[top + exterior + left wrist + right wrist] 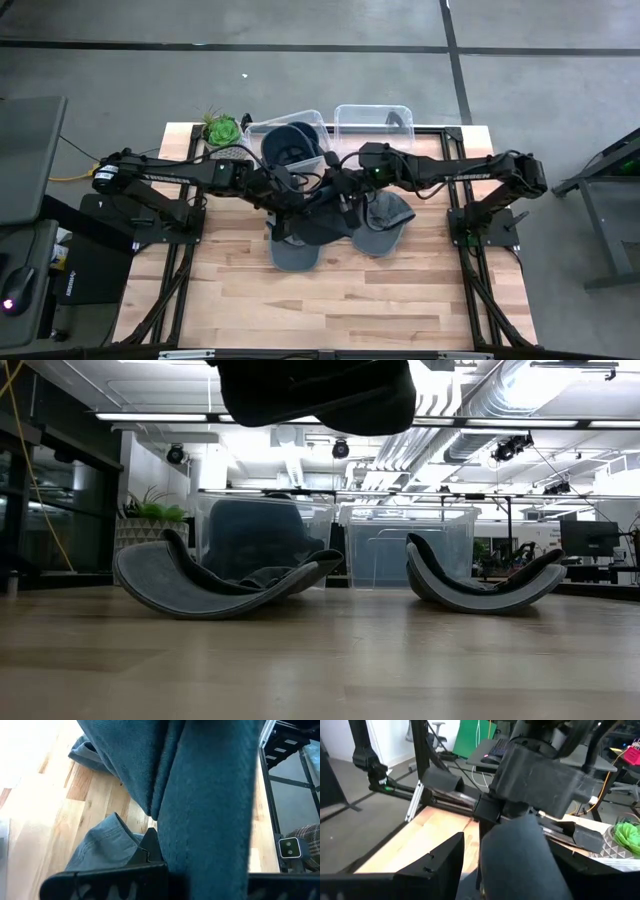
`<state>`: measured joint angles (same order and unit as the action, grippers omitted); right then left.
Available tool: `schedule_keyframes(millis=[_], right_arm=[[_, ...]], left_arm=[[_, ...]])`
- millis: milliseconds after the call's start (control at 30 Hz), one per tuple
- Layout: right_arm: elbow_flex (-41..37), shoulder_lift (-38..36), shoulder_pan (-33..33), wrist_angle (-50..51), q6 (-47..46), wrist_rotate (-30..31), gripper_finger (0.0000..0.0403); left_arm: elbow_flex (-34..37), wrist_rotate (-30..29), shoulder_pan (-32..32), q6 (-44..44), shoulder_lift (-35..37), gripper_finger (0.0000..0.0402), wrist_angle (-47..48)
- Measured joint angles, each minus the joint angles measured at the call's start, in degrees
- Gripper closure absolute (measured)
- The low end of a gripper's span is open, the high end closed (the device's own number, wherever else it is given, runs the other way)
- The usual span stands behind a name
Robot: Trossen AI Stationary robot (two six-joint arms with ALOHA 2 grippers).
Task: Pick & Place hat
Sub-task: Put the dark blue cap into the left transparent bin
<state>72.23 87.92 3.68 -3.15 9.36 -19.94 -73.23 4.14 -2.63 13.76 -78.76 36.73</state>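
A: What is sitting in the two bins at the far edge of the butcher-block wooden table (330,300)?

B: The clear plastic bin on the left (290,135) is holding a dark blue-grey cap; from table height the cap is showing through the bin wall (255,535). The clear plastic bin on the right (373,122) is showing nothing inside that I can make out (410,545).

A: Where is the hat being worked on?

B: A dark teal corduroy cap (318,215) is hanging above the middle of the table, between the two arms. The left gripper (292,200) is clamped together on its fabric, and that cloth is filling the left wrist view (200,795). From table height it is showing as a dark shape overhead (320,395).

A: And the right gripper?

B: The right gripper (340,195) is standing with its fingers about half open just beside the same cap; grey cloth is lying between the fingers (520,860), not pinched as far as I can tell.

A: Anything else on the table?

B: A grey cap on the left (215,580) and a grey cap on the right (480,585) are resting brim-up on the wood. A small green potted plant (221,128) is standing beside the left bin.

A: Any readable writing?

B: White lettering is running along both arms, too small to read.
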Motion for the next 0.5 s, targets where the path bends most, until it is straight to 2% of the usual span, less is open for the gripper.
schedule_keyframes(millis=[200, 500], right_arm=[[0.00, 0.17, 0.04, -0.71, -1.89, -0.09, 0.0219], [0.00, 0.26, -0.13, -0.68, -1.89, -0.02, 0.0304]], left_arm=[[0.00, 0.04, 0.00, 0.00, 0.00, 0.0401, -0.07], [0.02, -0.02, 0.00, -0.04, 0.00, 0.0401, -0.72]])
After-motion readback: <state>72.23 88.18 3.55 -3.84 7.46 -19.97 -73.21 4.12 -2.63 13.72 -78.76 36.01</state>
